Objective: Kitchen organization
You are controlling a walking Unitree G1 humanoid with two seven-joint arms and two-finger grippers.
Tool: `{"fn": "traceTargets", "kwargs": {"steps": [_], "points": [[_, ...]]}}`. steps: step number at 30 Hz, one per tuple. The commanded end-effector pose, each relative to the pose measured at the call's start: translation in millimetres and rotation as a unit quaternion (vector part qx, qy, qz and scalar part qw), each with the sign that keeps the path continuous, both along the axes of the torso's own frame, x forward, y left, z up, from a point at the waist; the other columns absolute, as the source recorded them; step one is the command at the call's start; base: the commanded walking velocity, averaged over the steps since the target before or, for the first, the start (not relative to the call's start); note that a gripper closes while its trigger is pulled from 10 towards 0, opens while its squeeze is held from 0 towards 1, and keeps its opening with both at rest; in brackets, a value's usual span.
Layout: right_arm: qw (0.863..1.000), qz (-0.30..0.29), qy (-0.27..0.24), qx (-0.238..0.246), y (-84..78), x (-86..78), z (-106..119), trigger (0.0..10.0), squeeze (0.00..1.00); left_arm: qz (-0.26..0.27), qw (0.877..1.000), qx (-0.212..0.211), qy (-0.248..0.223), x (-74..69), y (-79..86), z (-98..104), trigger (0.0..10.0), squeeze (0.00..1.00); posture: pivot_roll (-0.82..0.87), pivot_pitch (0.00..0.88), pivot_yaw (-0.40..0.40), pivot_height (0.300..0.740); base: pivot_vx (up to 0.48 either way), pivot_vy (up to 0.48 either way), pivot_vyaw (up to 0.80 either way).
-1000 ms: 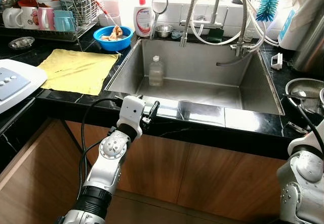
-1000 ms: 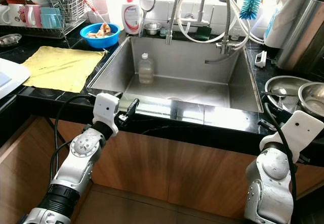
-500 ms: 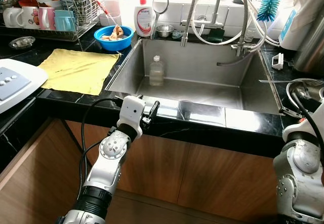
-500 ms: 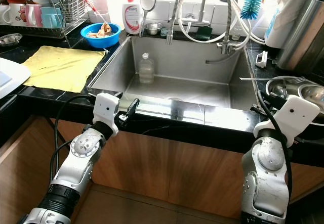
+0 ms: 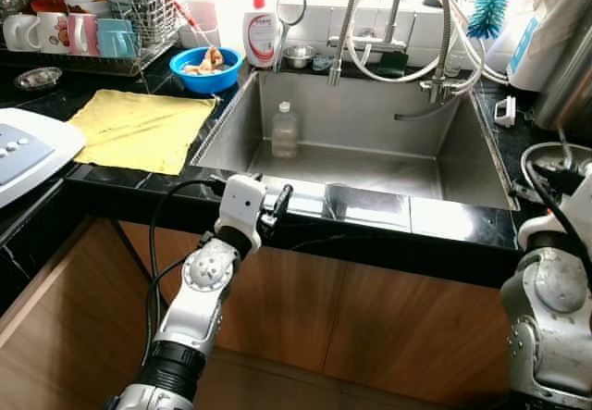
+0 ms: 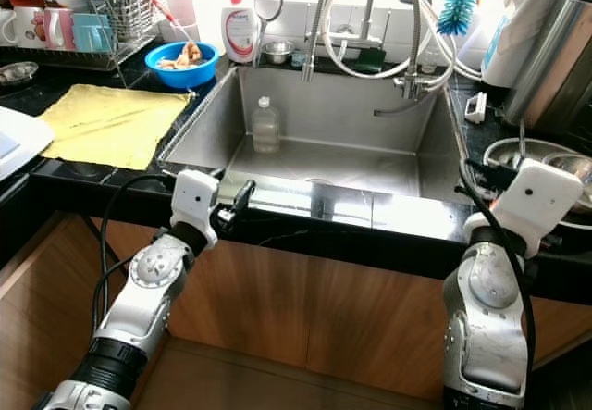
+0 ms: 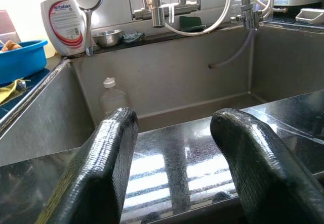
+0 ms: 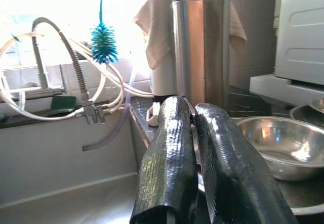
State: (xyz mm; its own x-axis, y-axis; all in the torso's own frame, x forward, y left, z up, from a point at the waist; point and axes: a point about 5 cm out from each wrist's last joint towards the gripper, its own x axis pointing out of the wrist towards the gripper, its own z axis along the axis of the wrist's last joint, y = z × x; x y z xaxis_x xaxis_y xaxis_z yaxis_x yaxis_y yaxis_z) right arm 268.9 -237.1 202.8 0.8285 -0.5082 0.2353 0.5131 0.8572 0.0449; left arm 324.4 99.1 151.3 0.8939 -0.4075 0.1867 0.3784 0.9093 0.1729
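Nearest the robot, the left gripper (image 5: 280, 199) rested at the front rim of the sink (image 5: 462, 165), its fingers (image 7: 104, 168) spread apart and empty. At the sink's right edge, the right gripper (image 8: 195, 148) was pinched nearly together; whether it clasped anything could not be told. Steel bowls (image 8: 276, 145) lay just beyond it. A clear bottle (image 5: 285, 130) stood inside the sink, against its back-left wall. A yellow cloth (image 5: 139, 129) lay left of the sink.
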Motion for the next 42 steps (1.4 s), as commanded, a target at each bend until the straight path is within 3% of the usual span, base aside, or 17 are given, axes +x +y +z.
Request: {"fn": "traceTargets", "kwargs": {"steps": [1,15,22,30,37,42], "points": [[1.000,0.011,-0.022,-0.012,3.2,0.2,10.2,10.0,0.00,0.000,1.000,-0.001,-0.013,-0.2,0.3,4.4,10.0,0.00,-0.02,0.000,-0.018,0.740,0.000,0.000,0.00],[0.998,0.063,-0.010,-0.017,14.4,5.7,7.6,10.0,0.00,0.000,1.000,-0.001,-0.013,-0.4,-0.2,4.6,10.0,0.00,-0.02,0.000,-0.019,0.740,0.000,0.000,0.00],[0.985,0.169,0.011,-0.022,29.2,19.9,9.1,10.0,0.00,0.001,1.000,-0.001,-0.013,0.2,-0.3,4.4,10.0,0.00,-0.02,0.000,-0.021,0.740,0.000,0.000,0.00],[0.978,0.201,0.043,-0.011,31.0,31.1,1.6,10.0,0.00,-0.001,1.000,-0.002,-0.015,1.6,-2.3,5.8,10.0,0.00,-0.02,0.000,-0.021,0.740,0.000,0.000,0.00],[0.971,0.222,0.086,0.032,21.5,54.5,-11.1,10.0,0.00,-0.003,1.000,-0.004,-0.019,5.2,-5.1,9.4,10.0,0.00,-0.02,0.000,-0.020,0.740,0.000,0.000,0.00],[0.963,0.245,0.109,0.029,18.2,73.0,-13.0,10.0,0.00,-0.004,1.000,-0.007,-0.022,5.5,-6.6,11.0,10.0,0.00,-0.01,0.000,-0.026,0.740,0.000,0.000,0.00]]}}
